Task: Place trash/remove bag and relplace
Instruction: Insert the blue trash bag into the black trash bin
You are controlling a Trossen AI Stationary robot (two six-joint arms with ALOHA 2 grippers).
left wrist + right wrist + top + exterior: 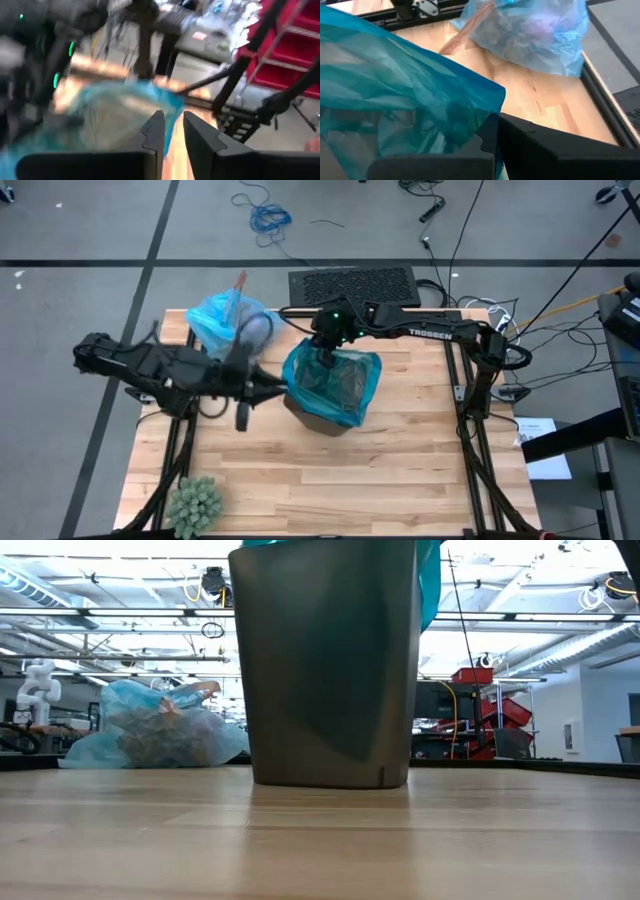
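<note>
A green spiky ball (195, 502) sits at the near left corner of the tabletop (400, 470). Mid-tabletop stands a dark bin (325, 660) lined with a teal-green bag (335, 383) draped over its rim. The left tool (278, 388) reaches in from the left, just beside the bin's left rim; its fingers (155, 131) stand slightly parted with nothing between them. The right tool (325, 352) hangs over the bin's far rim, pressed together on the edge of the teal-green bag. Far left on the tabletop lies the light blue bag (225, 322), bunched and filled with brown wadded trash (160, 735), well apart from the bin.
</note>
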